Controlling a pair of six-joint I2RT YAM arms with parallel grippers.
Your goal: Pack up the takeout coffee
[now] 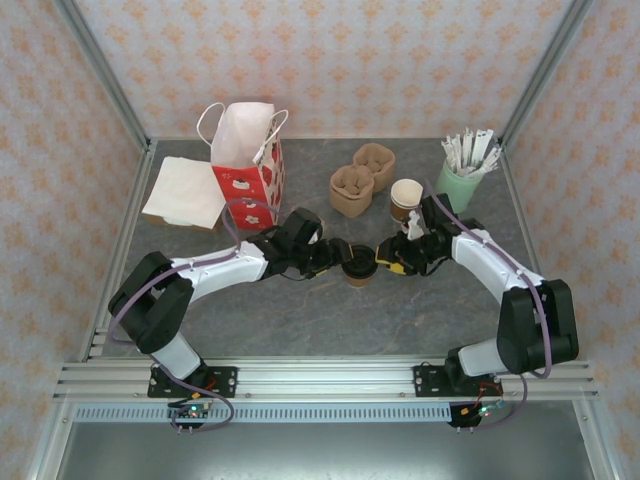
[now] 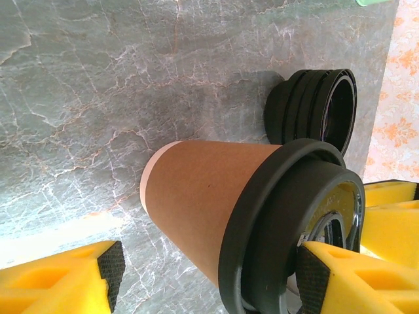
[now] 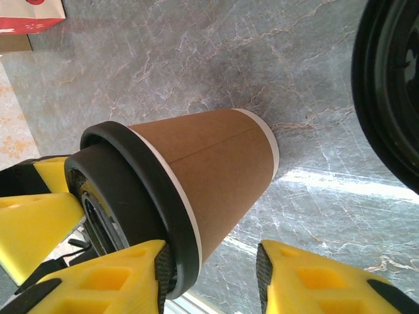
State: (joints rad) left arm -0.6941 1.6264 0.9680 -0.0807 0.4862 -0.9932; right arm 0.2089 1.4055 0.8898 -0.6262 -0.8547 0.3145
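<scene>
The takeout coffee (image 1: 360, 270) is a brown kraft cup with a black lid, standing mid-table between both grippers. My left gripper (image 1: 343, 262) reaches in from the left and is open. In the left wrist view the coffee (image 2: 209, 196) sits between the fingers: the right pad (image 2: 314, 275) rests against the lid and the left pad (image 2: 112, 265) stands clear. My right gripper (image 1: 388, 262) comes from the right, also open. In the right wrist view one pad (image 3: 162, 278) touches the lid's rim on the coffee (image 3: 216, 163), and the other pad (image 3: 263, 275) is apart from it.
A stack of black lids (image 2: 314, 104) lies just to the right of the coffee. Further back are an open kraft cup (image 1: 406, 197), a pulp cup carrier (image 1: 360, 178), a mint-green cup of stirrers (image 1: 462, 178), a red-and-white paper bag (image 1: 245, 160) and white napkins (image 1: 185, 192).
</scene>
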